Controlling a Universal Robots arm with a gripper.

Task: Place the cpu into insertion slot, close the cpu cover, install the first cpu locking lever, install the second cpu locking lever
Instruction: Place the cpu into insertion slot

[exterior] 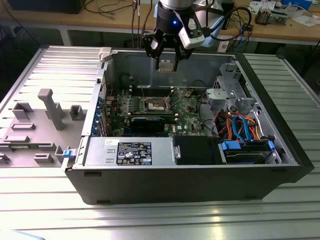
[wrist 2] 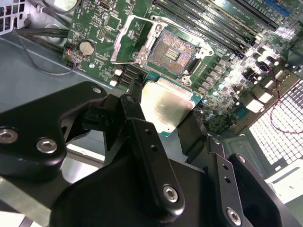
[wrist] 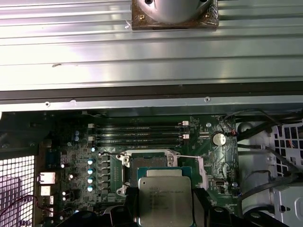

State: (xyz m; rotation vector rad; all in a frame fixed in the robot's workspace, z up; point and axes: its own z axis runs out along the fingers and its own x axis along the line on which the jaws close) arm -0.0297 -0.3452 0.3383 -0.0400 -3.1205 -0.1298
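Observation:
My gripper point(exterior: 166, 63) hangs above the open computer case, shut on the cpu point(exterior: 166, 66). The cpu point(wrist 2: 165, 108) is a flat square chip with a dull silver top, pinched at two opposite edges by the black fingers point(wrist 2: 142, 127). In both wrist views it hovers over the green board, just short of the insertion slot point(wrist 2: 173, 52), whose dark centre lies bare. The cpu cover point(wrist 2: 124, 45), a silvery frame with a big cut-out, is folded open beside the slot. The first wrist view shows the cpu point(wrist: 165, 198) in front of the insertion slot point(wrist: 149, 164).
The case walls point(exterior: 107, 75) rise around the board. A long black card point(exterior: 150, 121) lies in front of the slot, with memory slots point(wrist: 137, 132) behind it. A power supply point(exterior: 130, 150) and a drive cage with blue and orange cables point(exterior: 245, 130) stand nearby. A grey fixture point(exterior: 47, 112) is outside the case.

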